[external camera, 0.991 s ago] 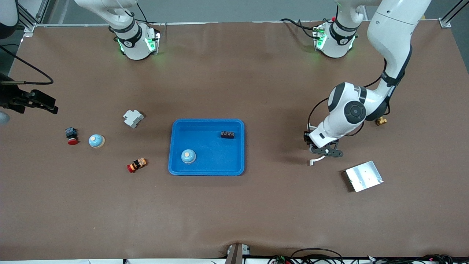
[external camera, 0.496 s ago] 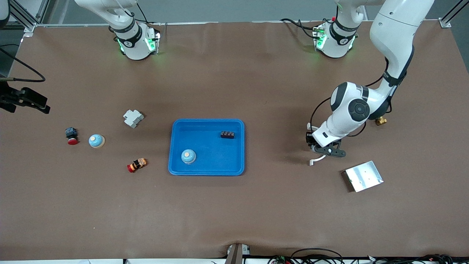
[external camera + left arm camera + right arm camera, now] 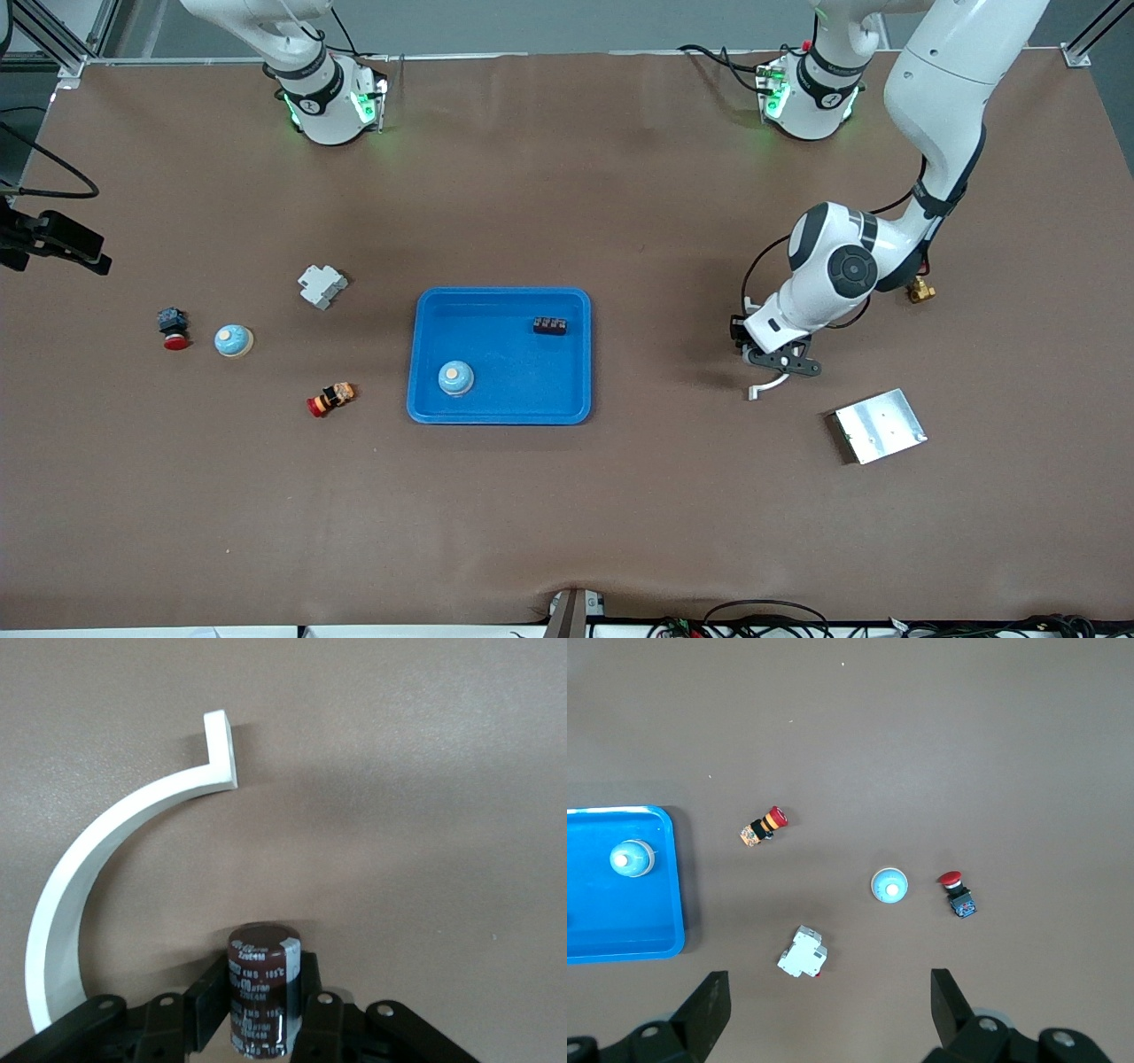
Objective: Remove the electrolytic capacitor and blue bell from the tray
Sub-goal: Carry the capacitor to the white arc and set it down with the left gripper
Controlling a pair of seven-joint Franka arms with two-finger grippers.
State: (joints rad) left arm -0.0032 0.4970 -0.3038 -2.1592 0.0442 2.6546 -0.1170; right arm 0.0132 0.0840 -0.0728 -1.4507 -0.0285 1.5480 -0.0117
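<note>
Your capacitor (image 3: 263, 988) is pinched upright between the left gripper (image 3: 266, 1014) fingers (image 3: 208, 1001), long axis vertical, just above the bare table (image 3: 673, 496) toward the left arm's end, right beside a white curved bracket (image 3: 97, 877). One bell (image 3: 455, 377) already sits in the blue tray (image 3: 500, 415) with a small black block (image 3: 550, 326), and a second bell (image 3: 233, 340) sits out on the table near the red button switch (image 3: 173, 327). Your right gripper (image 3: 831, 1010) waits high over the right arm's end, fingers spread wide and empty.

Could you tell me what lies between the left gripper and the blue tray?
Nothing: the front view shows bare table between the left gripper and the tray.
</note>
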